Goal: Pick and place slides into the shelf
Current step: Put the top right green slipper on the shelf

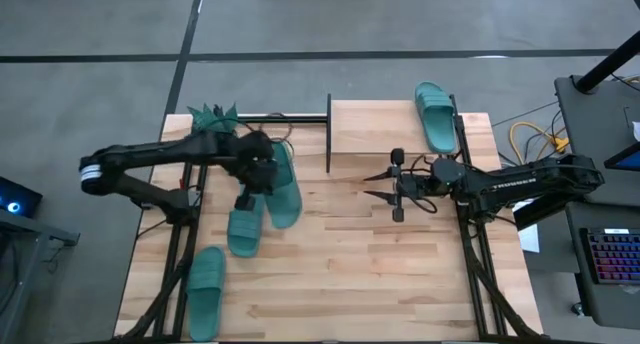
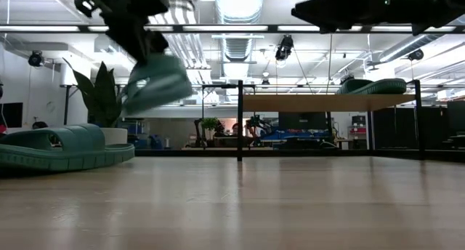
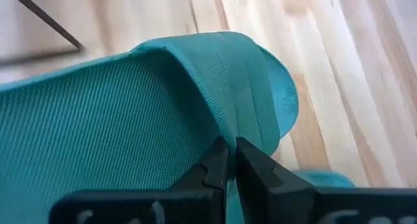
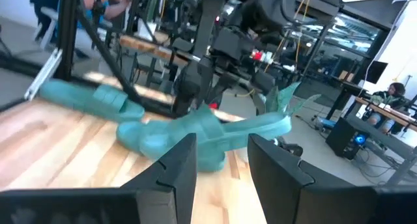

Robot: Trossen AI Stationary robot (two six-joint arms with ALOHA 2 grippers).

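Note:
My left gripper (image 3: 228, 152) is shut on a teal slide (image 1: 284, 189) and holds it in the air over the table's left half; the low view shows this slide (image 2: 156, 83) tilted, well above the tabletop. Two more slides lie sole-down on the table, one (image 1: 245, 232) beside the held one and one (image 1: 205, 281) toward the near left corner. Another slide (image 1: 437, 114) lies on the shelf's top board (image 1: 385, 129) at its right end. My right gripper (image 1: 370, 186) hovers open in front of the shelf, pointing level toward the table's left. My left gripper pinches the edge of the slide's wide strap (image 3: 225, 136) between its two shut fingers. The fingers slant down onto it from above and from the table's left. The slide hangs tilted below the fingers, clear of the table.
A spiky green plant (image 1: 212, 117) in a white pot stands at the far left corner, well to the left of the shelf's left end. The shelf's black post (image 1: 328, 134) stands at its left end. Bare tabletop (image 1: 400, 274) lies in the near right half.

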